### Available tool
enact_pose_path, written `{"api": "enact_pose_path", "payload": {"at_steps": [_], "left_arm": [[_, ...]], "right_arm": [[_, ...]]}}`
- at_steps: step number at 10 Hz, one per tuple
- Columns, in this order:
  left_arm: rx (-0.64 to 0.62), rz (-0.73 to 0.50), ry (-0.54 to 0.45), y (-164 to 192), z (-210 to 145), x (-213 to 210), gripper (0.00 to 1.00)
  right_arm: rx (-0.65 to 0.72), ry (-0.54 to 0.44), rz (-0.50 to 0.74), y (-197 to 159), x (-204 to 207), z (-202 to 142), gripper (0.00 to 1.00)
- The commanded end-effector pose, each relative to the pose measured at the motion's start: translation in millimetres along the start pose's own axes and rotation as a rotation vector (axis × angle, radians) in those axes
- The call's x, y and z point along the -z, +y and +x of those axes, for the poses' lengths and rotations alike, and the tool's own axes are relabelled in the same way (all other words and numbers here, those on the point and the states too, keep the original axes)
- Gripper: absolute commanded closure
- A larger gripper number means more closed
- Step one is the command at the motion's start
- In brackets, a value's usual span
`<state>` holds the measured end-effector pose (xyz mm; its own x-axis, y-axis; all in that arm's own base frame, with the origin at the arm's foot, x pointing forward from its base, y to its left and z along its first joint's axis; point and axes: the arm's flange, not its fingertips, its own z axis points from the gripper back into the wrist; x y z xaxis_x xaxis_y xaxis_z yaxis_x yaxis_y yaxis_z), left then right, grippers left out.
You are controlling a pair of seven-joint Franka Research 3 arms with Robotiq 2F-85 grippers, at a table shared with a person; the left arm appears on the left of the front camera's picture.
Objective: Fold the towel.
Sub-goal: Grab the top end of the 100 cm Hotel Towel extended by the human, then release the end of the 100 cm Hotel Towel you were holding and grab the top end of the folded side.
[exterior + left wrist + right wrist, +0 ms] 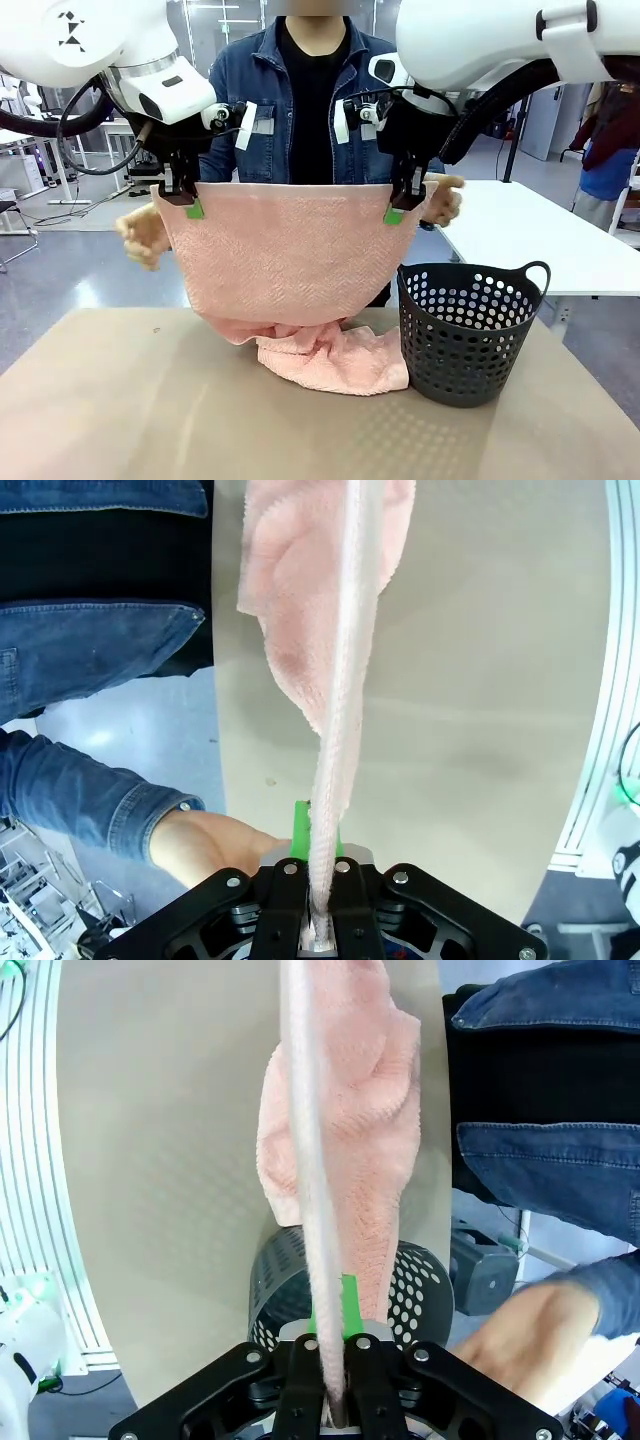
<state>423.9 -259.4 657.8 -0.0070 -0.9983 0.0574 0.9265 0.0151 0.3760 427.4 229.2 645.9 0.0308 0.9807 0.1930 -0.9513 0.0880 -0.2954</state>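
The salmon-pink towel (290, 260) hangs spread between both grippers above the table, its lower end bunched on the tabletop. My left gripper (192, 207) is shut on the towel's upper left corner, and my right gripper (395, 213) is shut on the upper right corner. In the left wrist view the towel (335, 700) runs edge-on out of the shut left gripper (318, 880). The right wrist view shows the towel (335, 1150) rising the same way from the shut right gripper (330, 1360). The person's hands (143, 236) (445, 198) stay just outside the two held corners.
A dark perforated basket (468, 330) stands on the table's right, touching the towel's bunched end; it also appears below the towel (420, 1285) in the right wrist view. The tan table (150, 410) is bare in front. A white table (540, 240) stands behind.
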Motion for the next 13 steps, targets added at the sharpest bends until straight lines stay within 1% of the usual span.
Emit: {"api": "enact_pose_path", "payload": {"at_steps": [1, 13], "left_arm": [[0.019, 0.0, 0.0, 0.2, -0.8, -0.4, 1.0], [0.019, 0.0, 0.0, 0.2, -0.8, -0.4, 1.0]], "right_arm": [[0.004, 0.001, -0.001, -0.8, -0.4, -1.7, 1.0], [0.004, 0.001, -0.001, -0.8, -0.4, -1.7, 1.0]]}}
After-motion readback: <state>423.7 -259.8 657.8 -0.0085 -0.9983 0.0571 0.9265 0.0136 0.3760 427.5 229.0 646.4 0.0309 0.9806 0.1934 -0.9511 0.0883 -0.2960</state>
